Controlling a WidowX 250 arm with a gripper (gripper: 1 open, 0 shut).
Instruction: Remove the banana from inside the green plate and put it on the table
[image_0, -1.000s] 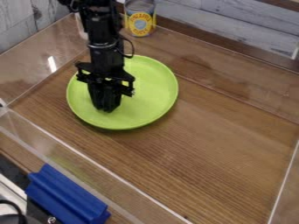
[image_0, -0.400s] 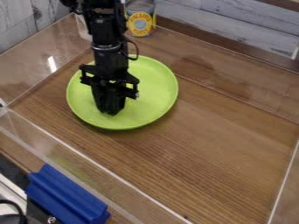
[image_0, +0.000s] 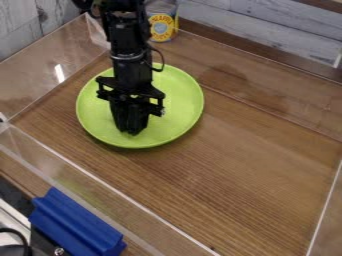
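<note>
The green plate (image_0: 181, 100) lies on the left half of the brown wooden table (image_0: 254, 160). My black gripper (image_0: 132, 128) points straight down over the plate's middle-left, with its fingertips at or just above the plate's surface. Its fingers stand close together and look shut. The banana does not show anywhere; the gripper's body covers the spot under it, and I cannot tell whether anything sits between the fingers.
A can with a yellow label (image_0: 162, 26) stands behind the plate at the back edge. A blue block (image_0: 74, 232) lies outside the front-left wall. Clear acrylic walls (image_0: 160, 215) ring the tabletop.
The gripper has shifted a little to the right and toward the front over the plate, still pointing down. Its fingers stay shut.
</note>
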